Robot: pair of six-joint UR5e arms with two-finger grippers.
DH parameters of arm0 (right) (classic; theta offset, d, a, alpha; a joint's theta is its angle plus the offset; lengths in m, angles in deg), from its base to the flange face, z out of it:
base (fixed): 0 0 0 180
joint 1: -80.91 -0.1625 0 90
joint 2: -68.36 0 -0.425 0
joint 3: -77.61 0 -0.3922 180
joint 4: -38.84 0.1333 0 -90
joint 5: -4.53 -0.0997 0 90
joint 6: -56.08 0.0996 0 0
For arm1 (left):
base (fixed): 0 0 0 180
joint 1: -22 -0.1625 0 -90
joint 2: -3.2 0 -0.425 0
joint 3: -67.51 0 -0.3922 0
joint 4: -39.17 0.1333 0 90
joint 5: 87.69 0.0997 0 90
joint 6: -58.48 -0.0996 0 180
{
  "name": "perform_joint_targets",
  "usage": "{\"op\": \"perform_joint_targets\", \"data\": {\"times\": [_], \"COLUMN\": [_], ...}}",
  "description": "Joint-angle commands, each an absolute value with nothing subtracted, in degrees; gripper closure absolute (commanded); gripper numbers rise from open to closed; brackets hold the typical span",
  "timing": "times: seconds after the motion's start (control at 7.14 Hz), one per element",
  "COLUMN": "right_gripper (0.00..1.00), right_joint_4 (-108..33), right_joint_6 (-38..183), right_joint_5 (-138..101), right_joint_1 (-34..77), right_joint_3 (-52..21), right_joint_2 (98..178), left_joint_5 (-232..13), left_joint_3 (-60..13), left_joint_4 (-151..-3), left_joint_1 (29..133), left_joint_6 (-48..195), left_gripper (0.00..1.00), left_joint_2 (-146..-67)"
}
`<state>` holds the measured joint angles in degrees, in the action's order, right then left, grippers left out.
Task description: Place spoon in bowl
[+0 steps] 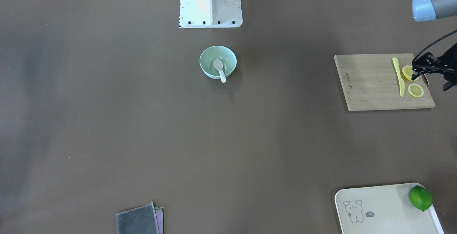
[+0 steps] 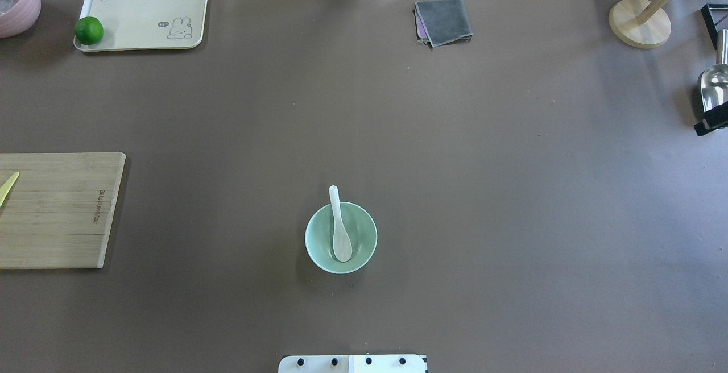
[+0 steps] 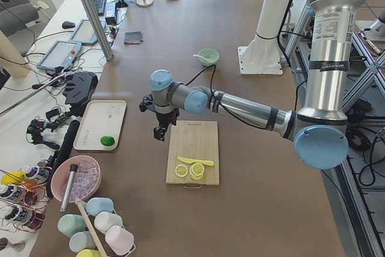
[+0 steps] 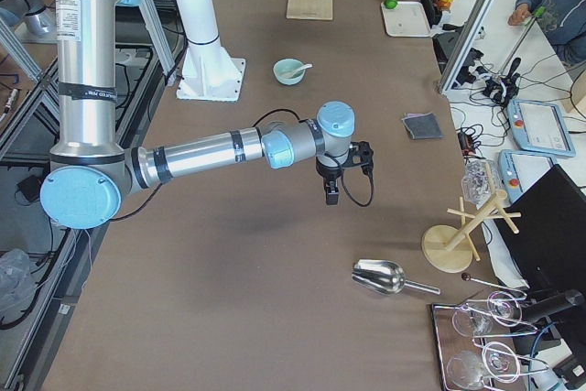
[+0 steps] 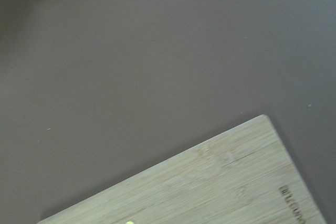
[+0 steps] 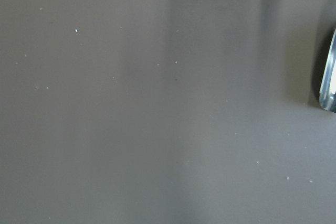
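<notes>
The pale mint-green bowl (image 2: pixel 365 231) stands on the brown table in front of the robot base. The white spoon (image 2: pixel 340 231) lies in it, scoop down inside and handle leaning over the rim on the far side from the base. Both also show in the front-facing view: bowl (image 1: pixel 228 57), spoon (image 1: pixel 219 69). My left gripper (image 3: pixel 159 130) hovers over the cutting board's edge, far from the bowl. My right gripper (image 4: pixel 331 191) hovers above bare table, also far away. The left one is open; I cannot tell whether the right one is open or shut. Neither holds anything that I can see.
A wooden cutting board (image 1: pixel 367 84) carries a yellow knife (image 1: pixel 398 77) and lemon slices (image 1: pixel 415 90). A tray (image 1: pixel 385 198) holds a lime (image 1: pixel 420 197). A grey cloth (image 2: pixel 443 20), a metal scoop (image 2: pixel 714 86) and a wooden stand (image 2: pixel 640 23) lie at the far edges.
</notes>
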<state>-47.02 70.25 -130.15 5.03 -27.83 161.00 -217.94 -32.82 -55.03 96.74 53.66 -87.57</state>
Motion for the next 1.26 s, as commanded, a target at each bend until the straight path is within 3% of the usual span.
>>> {"op": "perform_joint_targets", "data": {"times": [0.0, 0.28, 1.12], "right_gripper": [0.00, 0.00, 0.00], "right_joint_4": [-53.43, -52.83, -52.83], "right_joint_6": [56.49, 53.01, 53.09], "right_joint_5": [-130.30, -130.38, -130.47], "right_joint_1": [-0.72, -1.62, -3.73], "right_joint_3": [-25.42, -21.89, -21.53], "right_joint_2": [161.18, 161.18, 162.32], "left_joint_5": [-224.24, -224.01, -224.19], "left_joint_3": [-28.05, -27.77, -27.68], "left_joint_4": [-54.43, -50.32, -51.09], "left_joint_1": [104.85, 106.10, 108.39], "left_joint_6": [48.56, 48.63, 48.98], "left_gripper": [0.02, 0.02, 0.02], "left_joint_2": [-86.45, -86.71, -83.02]}}
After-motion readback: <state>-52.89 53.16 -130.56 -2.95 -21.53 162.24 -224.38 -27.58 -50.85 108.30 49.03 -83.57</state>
